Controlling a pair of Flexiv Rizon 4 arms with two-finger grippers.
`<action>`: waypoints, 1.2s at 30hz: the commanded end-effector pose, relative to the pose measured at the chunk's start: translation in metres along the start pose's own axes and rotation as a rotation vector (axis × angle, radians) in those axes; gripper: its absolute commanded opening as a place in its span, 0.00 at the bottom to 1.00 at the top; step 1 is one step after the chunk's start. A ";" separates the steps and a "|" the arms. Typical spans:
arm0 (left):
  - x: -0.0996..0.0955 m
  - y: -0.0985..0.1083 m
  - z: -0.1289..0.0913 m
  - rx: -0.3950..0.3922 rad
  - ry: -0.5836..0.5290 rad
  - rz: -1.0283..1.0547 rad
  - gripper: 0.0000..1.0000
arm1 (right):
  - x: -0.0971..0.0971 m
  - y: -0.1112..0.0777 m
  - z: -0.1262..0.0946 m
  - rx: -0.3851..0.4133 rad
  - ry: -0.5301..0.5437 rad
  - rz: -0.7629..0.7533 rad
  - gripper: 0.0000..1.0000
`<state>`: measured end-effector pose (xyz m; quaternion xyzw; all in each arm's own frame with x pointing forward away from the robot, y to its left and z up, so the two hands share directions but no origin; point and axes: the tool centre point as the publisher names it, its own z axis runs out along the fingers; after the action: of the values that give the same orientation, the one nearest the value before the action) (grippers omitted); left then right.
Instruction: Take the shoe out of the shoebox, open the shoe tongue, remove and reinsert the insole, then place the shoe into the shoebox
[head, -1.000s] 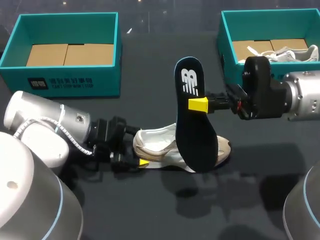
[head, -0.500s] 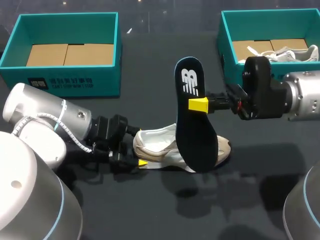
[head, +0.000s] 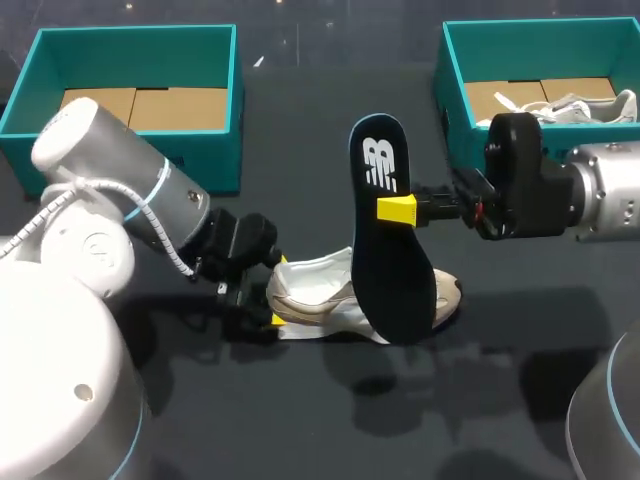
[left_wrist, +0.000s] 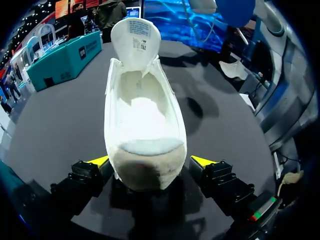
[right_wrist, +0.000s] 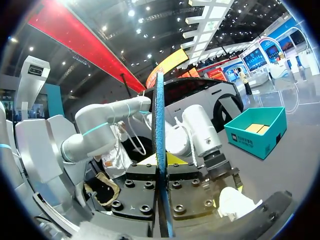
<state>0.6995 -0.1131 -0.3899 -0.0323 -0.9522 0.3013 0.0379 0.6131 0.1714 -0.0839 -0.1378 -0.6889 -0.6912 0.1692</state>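
Your right pincer (head: 400, 208) is clamped on the dark insole (head: 385, 250), holding it upright with its lower end well above the white shoe (head: 310, 295). The shoe's lying on the table (head: 300, 420), tongue flipped open. Your left pincer (left_wrist: 150, 162) is open around the heel, not gripping it.

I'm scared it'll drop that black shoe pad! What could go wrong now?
The insole is pinched only near one edge by the right jaws, so it might slip or twist when pushed in. The shoe sits on the table with the left jaws at its heel; it could slide away.
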 end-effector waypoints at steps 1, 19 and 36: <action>-0.001 -0.006 0.000 -0.169 0.000 -0.003 1.00 | 0.001 -0.001 0.001 0.000 -0.003 0.001 0.00; -0.006 -0.019 -0.004 -0.432 -0.058 -0.048 1.00 | 0.001 -0.001 0.001 0.000 -0.003 0.001 0.00; -0.003 -0.018 -0.001 -0.508 -0.037 -0.043 1.00 | 0.001 -0.001 0.001 0.000 -0.003 0.001 0.00</action>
<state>0.7033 -0.1263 -0.3824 -0.0151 -0.9972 0.0701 0.0193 0.6131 0.1713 -0.0839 -0.1378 -0.6890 -0.6912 0.1692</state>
